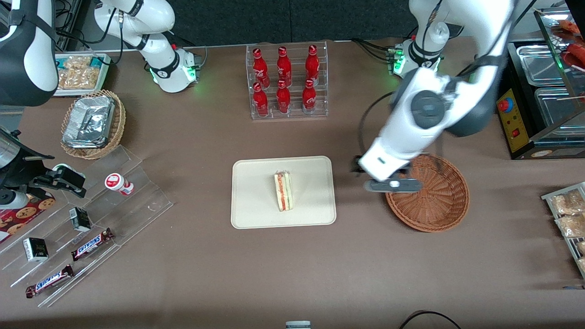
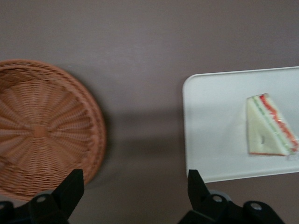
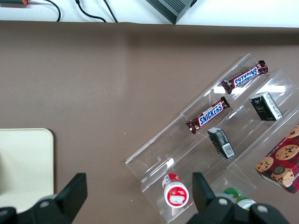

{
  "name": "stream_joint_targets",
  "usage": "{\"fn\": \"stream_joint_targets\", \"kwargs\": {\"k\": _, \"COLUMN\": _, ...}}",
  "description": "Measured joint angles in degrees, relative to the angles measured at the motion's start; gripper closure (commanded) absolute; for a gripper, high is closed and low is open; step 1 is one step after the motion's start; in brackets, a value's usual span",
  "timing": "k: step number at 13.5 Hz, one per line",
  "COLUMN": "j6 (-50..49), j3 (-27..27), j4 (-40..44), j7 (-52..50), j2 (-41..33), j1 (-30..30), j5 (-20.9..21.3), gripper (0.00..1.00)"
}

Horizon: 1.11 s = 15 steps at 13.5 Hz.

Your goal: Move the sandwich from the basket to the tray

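The sandwich [image 1: 283,191] [image 2: 271,126], a white wedge with red and green layers, lies in the middle of the cream tray [image 1: 256,210] [image 2: 210,140]. Beside the tray, toward the working arm's end of the table, stands the reddish-brown woven basket [image 1: 438,201] [image 2: 42,130] with nothing in it. My left gripper [image 1: 371,176] [image 2: 134,179] hovers over the bare tablecloth between the basket's rim and the tray's edge. It is open, and only the brown cloth shows between its black fingers [image 2: 72,184].
A clear rack of red bottles [image 1: 288,82] stands farther from the camera than the tray. A tan basket with foil packets [image 1: 91,123] and stepped acrylic racks with snack bars [image 1: 87,219] lie toward the parked arm's end. A black appliance [image 1: 544,91] and snack packets [image 1: 566,210] flank the basket.
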State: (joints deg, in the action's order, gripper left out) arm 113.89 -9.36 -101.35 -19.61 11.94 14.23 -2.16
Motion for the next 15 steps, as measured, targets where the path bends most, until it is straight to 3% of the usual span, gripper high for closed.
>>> {"fn": "stream_joint_targets", "kwargs": {"k": 4, "j6": -3.28, "j3": 0.42, "j4": -8.82, "j7": 7.32, "j2": -10.47, "j1": -9.17, "j5": -0.37, "gripper": 0.01}}
{"fn": "stream_joint_targets", "kwargs": {"k": 8, "j6": -12.41, "j3": 0.76, "j4": -9.28, "j7": 19.43, "j2": -16.90, "j1": -17.35, "j5": -0.48, "gripper": 0.01}}
{"fn": "stream_joint_targets", "kwargs": {"k": 15, "j6": -15.79, "j3": 0.35, "j4": -4.24, "j7": 18.92, "j2": -20.21, "j1": -18.28, "j5": -0.48, "gripper": 0.01}}
